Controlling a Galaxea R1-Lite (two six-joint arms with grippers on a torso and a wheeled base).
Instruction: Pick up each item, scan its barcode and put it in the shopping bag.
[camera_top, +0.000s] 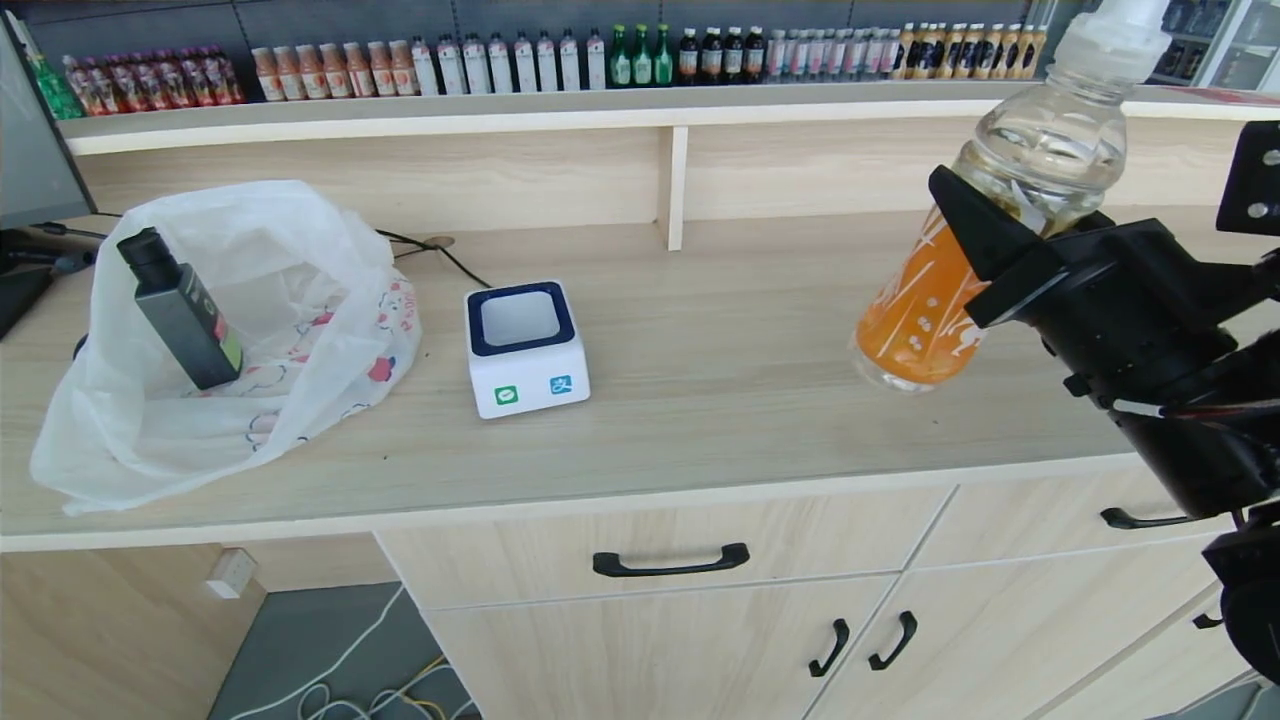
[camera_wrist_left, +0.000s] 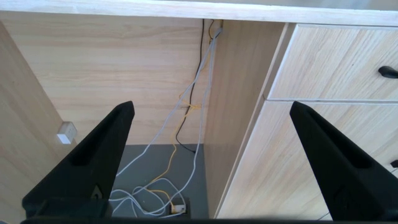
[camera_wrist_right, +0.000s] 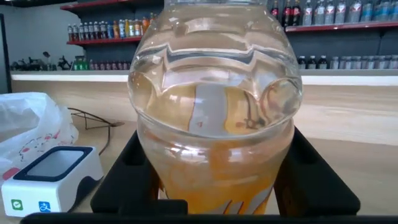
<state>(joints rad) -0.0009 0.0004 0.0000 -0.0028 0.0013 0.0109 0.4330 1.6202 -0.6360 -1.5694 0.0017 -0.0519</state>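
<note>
Head view: the right tool (camera_top: 995, 215) is clamped around the middle of a clear plastic bottle with an orange label and a pale cap (camera_top: 920, 300). It holds the bottle in the air over the right end of the light wood tabletop (camera_top: 720, 330). The bottle is tilted, cap uppermost, and stands well apart from the white cube scanner with a dark-framed window (camera_top: 525, 345) near the middle.

Further left lies the translucent white shopping bag with a red print (camera_top: 300, 260). Its mouth is slumped open, and a dark grey flat bottle with a black cap (camera_top: 180, 310) leans inside. By my judgement this bottle has yet to be scanned.

Left wrist view: the left tool (camera_wrist_left: 211, 109) hangs with its fingers apart and nothing between them. It faces the cupboard front below the tabletop.

Risks noted:
- I cannot make out the barcode on the bottle. If it faces away from the scanner window, the pass will not read.
- The grip sits on a rounded, smooth body. A quick swing across could let the tilted bottle slide or turn in the tool.
- A low approach could knock the scanner, which looks light.
- The bag has no support. A drop at its rim could fold the mouth shut or topple the dark grey bottle.
</note>
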